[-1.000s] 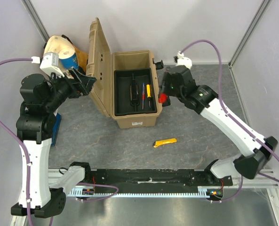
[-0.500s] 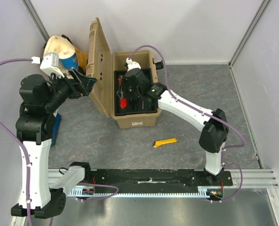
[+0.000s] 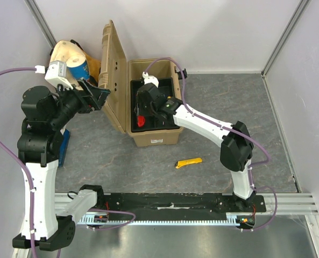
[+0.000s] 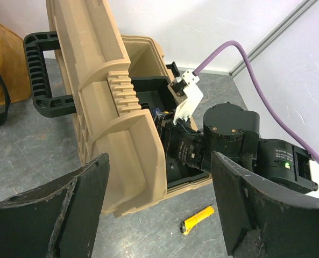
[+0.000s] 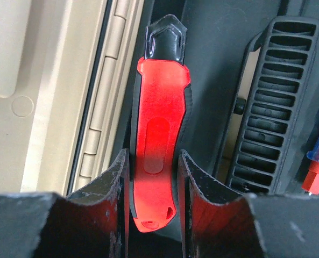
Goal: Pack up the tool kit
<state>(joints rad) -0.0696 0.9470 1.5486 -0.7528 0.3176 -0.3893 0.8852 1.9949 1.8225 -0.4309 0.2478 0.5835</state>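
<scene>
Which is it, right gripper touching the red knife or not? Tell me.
Touching. Right wrist view: the right gripper has both fingers pressed against the red knife, no gap.

- We are looking at a robotics lab cell: bare white walls (image 3: 213,32) framed by aluminium posts (image 3: 282,36).
- We see robot arms (image 3: 40,183) bolted to a black rail (image 3: 170,207), purple cables (image 4: 234,44), a grey counter (image 3: 121,156).
</scene>
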